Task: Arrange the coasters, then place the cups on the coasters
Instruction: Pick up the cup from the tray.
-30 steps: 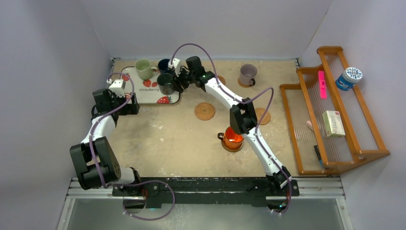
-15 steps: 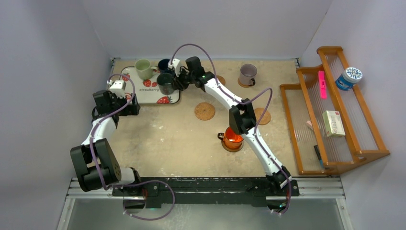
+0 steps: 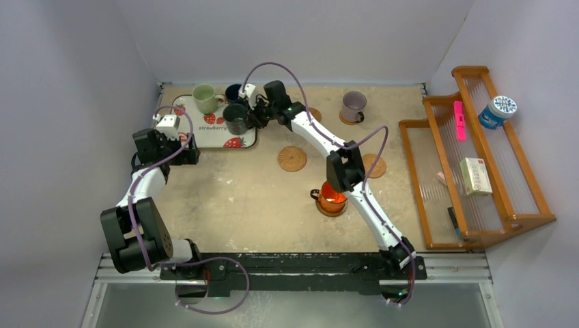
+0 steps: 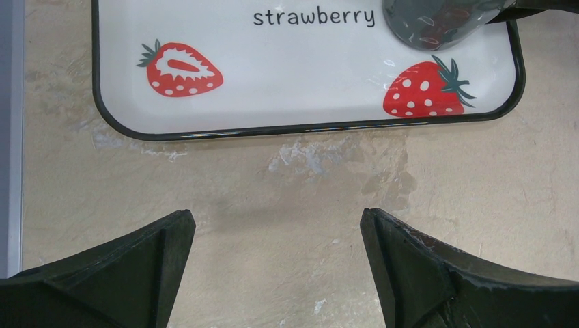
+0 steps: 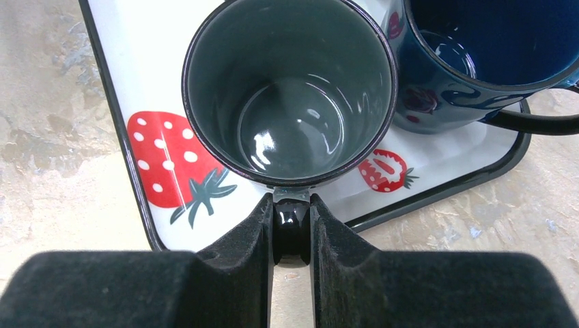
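Tray (image 3: 205,137): we see it at the far left of the table (image 3: 232,198), white with strawberry prints, with three mugs on it.
Right gripper (image 5: 292,205): we find its jaws pinched narrow on the handle of the dark green mug (image 5: 290,123), which stands upright on the tray's right side.
Navy mug (image 5: 478,48): upright on the tray, just beside the dark green mug; we cannot tell whether they touch.
Pale mug (image 3: 204,98): upright at the tray's far edge, left of the navy mug.
Left gripper (image 4: 276,225): we see its jaws spread wide with nothing between them, over bare table just in front of the tray's near edge.
Orange mug (image 3: 332,196): on a coaster (image 3: 332,212) near the table's middle, partly hidden by the right arm.
Mauve mug (image 3: 354,104): on another coaster at the far right of the table.
Woven coaster (image 3: 292,158): bare, between the tray and the orange mug.
Tan coaster (image 3: 375,166): bare, just right of the right arm and partly covered by it.
Fifth coaster (image 3: 315,113): we make out only an edge beside the right arm.
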Tool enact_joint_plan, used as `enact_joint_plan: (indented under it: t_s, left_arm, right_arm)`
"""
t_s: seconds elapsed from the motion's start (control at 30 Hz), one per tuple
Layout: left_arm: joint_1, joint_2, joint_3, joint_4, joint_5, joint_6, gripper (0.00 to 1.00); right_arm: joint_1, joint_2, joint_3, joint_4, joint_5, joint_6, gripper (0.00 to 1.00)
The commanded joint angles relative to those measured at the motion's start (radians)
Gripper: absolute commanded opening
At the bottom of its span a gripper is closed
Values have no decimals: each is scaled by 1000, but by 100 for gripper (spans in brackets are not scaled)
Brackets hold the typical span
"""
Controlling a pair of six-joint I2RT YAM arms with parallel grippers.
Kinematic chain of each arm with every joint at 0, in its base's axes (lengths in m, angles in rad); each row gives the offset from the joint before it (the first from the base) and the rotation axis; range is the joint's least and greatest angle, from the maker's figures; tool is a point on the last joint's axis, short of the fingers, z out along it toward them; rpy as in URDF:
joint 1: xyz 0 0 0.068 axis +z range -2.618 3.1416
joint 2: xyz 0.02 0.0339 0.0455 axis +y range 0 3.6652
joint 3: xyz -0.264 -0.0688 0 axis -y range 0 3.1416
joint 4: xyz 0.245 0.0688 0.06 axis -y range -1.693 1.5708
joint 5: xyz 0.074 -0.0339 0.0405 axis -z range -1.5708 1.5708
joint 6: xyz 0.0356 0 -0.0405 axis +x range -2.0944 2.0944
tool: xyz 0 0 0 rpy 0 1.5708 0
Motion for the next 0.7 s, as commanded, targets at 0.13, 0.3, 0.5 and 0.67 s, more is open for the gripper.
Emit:
enact_joint_plan:
  t_s: [0.13, 0.3, 0.5, 0.67]
  left_arm:
    - [5, -29, -7, 39, 33, -3, 100]
    - [5, -32, -9, 40, 34, -2, 100]
    - [5, -33, -10, 41, 38, -4, 100]
    - [5, -34, -13, 42, 41, -4, 100]
  right_arm:
    - [16, -21, 82, -54, -59, 3, 0]
    - [16, -40, 114, -73, -63, 11, 0]
    - [16, -55, 159, -98, -81, 20, 0]
    - [16, -63, 194, -121, -98, 29, 0]
